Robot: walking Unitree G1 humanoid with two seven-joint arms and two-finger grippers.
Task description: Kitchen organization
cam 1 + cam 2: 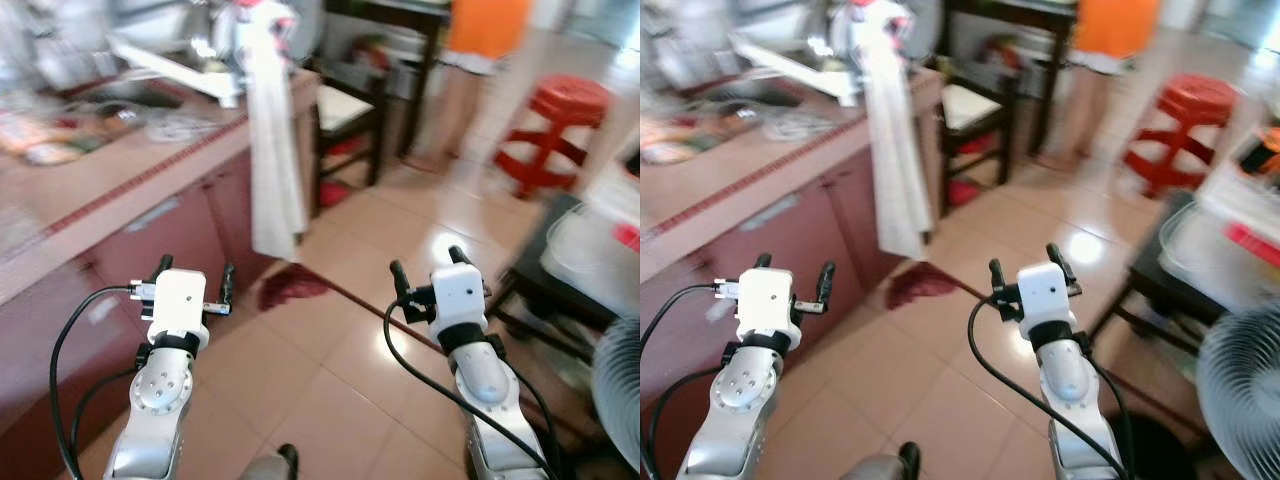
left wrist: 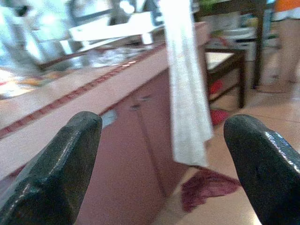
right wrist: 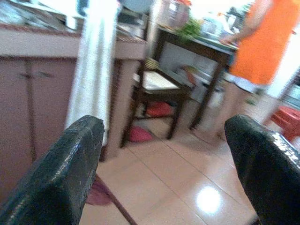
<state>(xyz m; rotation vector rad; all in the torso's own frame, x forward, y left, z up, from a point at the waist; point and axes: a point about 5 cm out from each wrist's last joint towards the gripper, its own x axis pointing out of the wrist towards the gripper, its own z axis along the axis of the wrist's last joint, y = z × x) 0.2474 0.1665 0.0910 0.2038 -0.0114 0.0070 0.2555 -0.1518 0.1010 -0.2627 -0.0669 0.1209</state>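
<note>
Kitchen counter (image 1: pixel 120 190) (blurred) lies beside left gripper (image 1: pixel 193 272); right gripper (image 1: pixel 430 266) over floor, both spread empty

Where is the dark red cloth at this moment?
The dark red cloth lies on the tiled floor ahead, between the two grippers in the eye views, at the foot of the counter, just below the hanging white towel.

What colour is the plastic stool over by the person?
Red. The stool shows best in the left eye view, standing on the tiled floor.
</note>
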